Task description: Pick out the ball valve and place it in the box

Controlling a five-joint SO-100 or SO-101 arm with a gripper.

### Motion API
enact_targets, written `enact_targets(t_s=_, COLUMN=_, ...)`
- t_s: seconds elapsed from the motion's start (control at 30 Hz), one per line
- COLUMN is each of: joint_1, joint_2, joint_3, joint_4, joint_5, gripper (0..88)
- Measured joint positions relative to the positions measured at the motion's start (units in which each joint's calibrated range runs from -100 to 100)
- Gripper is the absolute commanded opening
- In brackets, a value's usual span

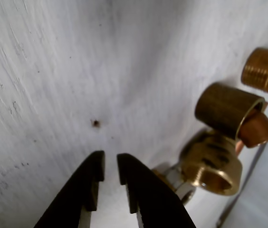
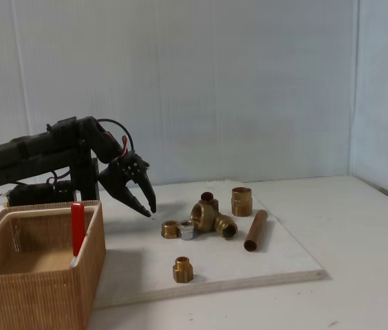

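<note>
Inside box [image 2: 42, 285], red-levered ball valve [image 2: 78, 230].

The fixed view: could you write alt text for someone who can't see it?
A black robot arm's hand hangs empty over a white board strewn with brass fittings and a copper tube. At lower left, a red lever handle stands up from inside a tan wicker box.
</note>
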Motion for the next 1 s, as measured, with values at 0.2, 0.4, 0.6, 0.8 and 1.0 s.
enact_targets(t_s=0.2, joint_1=0.0, joint_2=0.0, joint_3=0.0, joint_4=0.09, joint_5=0.0, gripper=1.4)
enact_targets(t_s=0.4, joint_1=0.0, joint_2=0.0, joint_3=0.0, joint_4=0.09, joint_5=0.0, gripper=1.4)
enact_targets(t_s=0.6, joint_1=0.0, joint_2=-0.08, joint_3=0.0, joint_4=0.09, joint_5=-1.14, gripper=1.4)
enact_targets(t_s=0.8, joint_1=0.0, joint_2=-0.51, joint_3=0.0, joint_4=0.09, joint_5=-5.73, gripper=1.9)
enact_targets(t_s=1.0, joint_1=-0.07, joint_2=-0.68, joint_3=0.0, joint_4=0.09, joint_5=-9.25, gripper=1.8)
